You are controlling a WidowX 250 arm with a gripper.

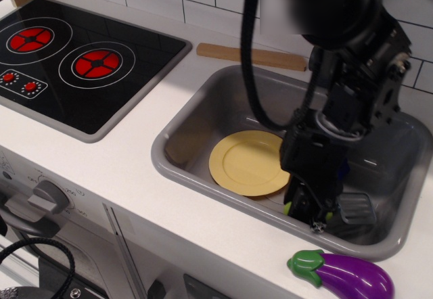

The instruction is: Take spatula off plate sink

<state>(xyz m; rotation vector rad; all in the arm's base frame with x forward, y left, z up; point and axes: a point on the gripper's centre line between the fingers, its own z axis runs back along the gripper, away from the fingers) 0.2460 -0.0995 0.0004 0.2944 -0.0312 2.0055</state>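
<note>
The pale-yellow plate (pixel 245 162) lies bare on the floor of the grey sink (pixel 196 120), at its left half. My gripper (pixel 312 211) is down in the sink's front right part, right of the plate, shut on the spatula. The spatula's lime-green handle (pixel 289 208) peeks out at the gripper's left side and its grey slotted head (pixel 356 208) sticks out to the right, close to the sink floor. The spatula is off the plate. Something blue (pixel 344 170) shows behind the gripper.
A purple toy eggplant (pixel 345 274) lies on the counter at the sink's front right rim. A flat wooden stick (pixel 250 56) lies behind the sink. The black stovetop (pixel 74 59) with red burners is at the left. The arm and its cable hang over the sink's back right.
</note>
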